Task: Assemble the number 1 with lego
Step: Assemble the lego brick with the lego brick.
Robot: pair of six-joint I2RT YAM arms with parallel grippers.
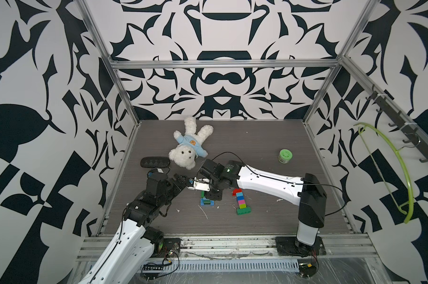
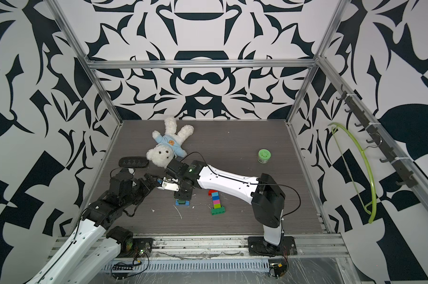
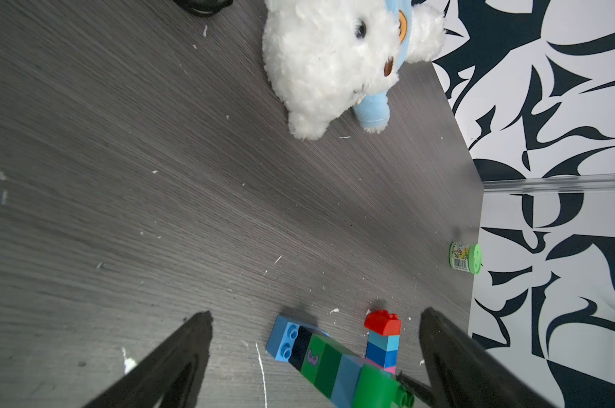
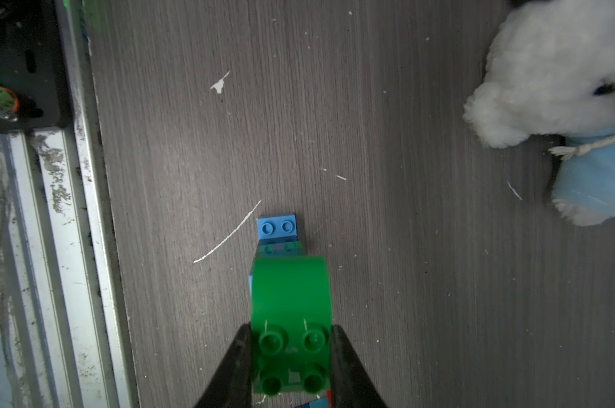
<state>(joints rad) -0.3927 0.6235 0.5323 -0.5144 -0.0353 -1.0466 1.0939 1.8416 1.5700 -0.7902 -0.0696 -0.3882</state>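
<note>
A lego column of green, blue and black bricks (image 3: 320, 360) rises from a blue base brick (image 1: 206, 202) (image 4: 276, 226) that sits at the table surface. My right gripper (image 4: 291, 330) points down and is shut on the column's top brick, a curved green one (image 4: 290, 293). A second lego strip (image 1: 241, 200) (image 2: 218, 201) lies flat just right of it, running red, light blue, blue, pink and lime down to a green cross brick. My left gripper (image 3: 316, 316) (image 1: 181, 182) hovers open left of the column, with nothing between its fingers.
A white teddy bear (image 1: 188, 145) lies behind the arms, with a black case (image 1: 155, 162) to its left. A green-lidded jar (image 1: 285, 156) stands at the back right. A green hanger (image 1: 392, 172) hangs on the right wall. Metal rails edge the table.
</note>
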